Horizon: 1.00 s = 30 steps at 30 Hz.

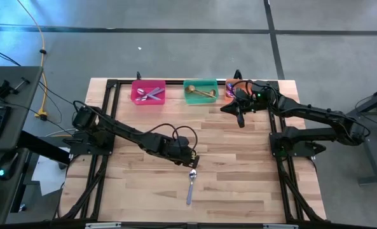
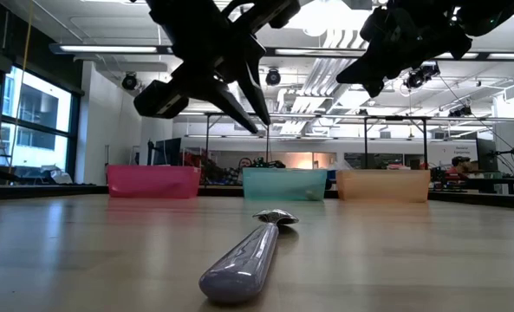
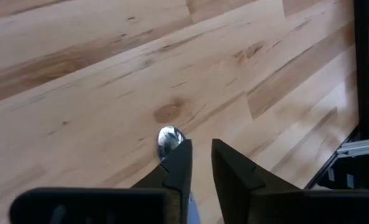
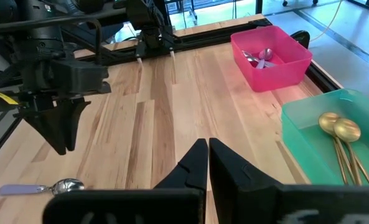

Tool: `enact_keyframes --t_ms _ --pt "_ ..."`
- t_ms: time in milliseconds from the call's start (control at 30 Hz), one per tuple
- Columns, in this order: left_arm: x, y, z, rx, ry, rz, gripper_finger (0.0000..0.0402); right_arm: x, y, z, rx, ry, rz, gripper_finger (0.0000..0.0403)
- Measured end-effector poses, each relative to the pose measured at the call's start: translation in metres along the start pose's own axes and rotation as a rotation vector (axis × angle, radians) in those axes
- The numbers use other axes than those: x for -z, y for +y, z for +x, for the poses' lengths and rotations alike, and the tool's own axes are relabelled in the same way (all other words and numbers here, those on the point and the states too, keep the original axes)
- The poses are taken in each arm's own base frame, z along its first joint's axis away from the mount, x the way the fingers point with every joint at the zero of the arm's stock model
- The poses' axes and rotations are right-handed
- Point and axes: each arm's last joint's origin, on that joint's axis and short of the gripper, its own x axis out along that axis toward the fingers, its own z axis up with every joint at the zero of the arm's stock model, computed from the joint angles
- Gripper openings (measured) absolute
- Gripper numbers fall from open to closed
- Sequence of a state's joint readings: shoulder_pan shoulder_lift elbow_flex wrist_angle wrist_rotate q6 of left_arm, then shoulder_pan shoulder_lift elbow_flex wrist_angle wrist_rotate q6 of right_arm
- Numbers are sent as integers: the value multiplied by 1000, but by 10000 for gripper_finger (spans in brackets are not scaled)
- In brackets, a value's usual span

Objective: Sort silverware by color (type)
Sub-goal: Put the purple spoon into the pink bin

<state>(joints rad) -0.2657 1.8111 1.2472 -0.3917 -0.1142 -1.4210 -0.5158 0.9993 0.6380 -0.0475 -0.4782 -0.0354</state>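
One spoon point(image 1: 191, 185) with a silver bowl and a lavender handle lies flat on the table, its bowl toward the far edge; it also shows in the low view point(image 2: 243, 258). My left gripper point(image 1: 192, 159) hangs above the table just beyond the spoon's bowl point(image 3: 170, 140), fingers pointing down, narrowly open, touching nothing. My right gripper point(image 1: 241, 119) is raised near the orange bin point(image 1: 229, 84), shut and empty. The pink bin point(image 1: 148, 92) holds silver-lavender spoons point(image 4: 262, 57). The green bin point(image 1: 201, 90) holds gold spoons point(image 4: 340, 134).
The three bins stand in a row along the table's far edge. My right arm covers most of the orange bin. Dark frame rails point(image 1: 109, 121) run along the table's left and right sides. Bare wood lies around the spoon.
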Motion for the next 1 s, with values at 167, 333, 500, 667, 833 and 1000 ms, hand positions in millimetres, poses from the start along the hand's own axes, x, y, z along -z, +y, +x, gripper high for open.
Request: enact_keyframes --t_ms 167,333,500,667,833,1000 --pt "2 -2 0 20 6 2 20 0 0 0 0 0 -11 0" --pt "1 -16 -6 21 7 41 8 0 0 0 0 0 -18 0" --pt "0 -32 -1 -72 28 72 7 0 0 0 0 2 -25 0" --pt "0 -37 17 -146 72 3 17 1 0 0 0 8 -24 0" --pt "2 -35 27 -170 105 -56 51 1 0 0 0 11 -29 0" --pt "2 -31 26 -217 108 -59 96 2 0 0 -1 16 -28 0"
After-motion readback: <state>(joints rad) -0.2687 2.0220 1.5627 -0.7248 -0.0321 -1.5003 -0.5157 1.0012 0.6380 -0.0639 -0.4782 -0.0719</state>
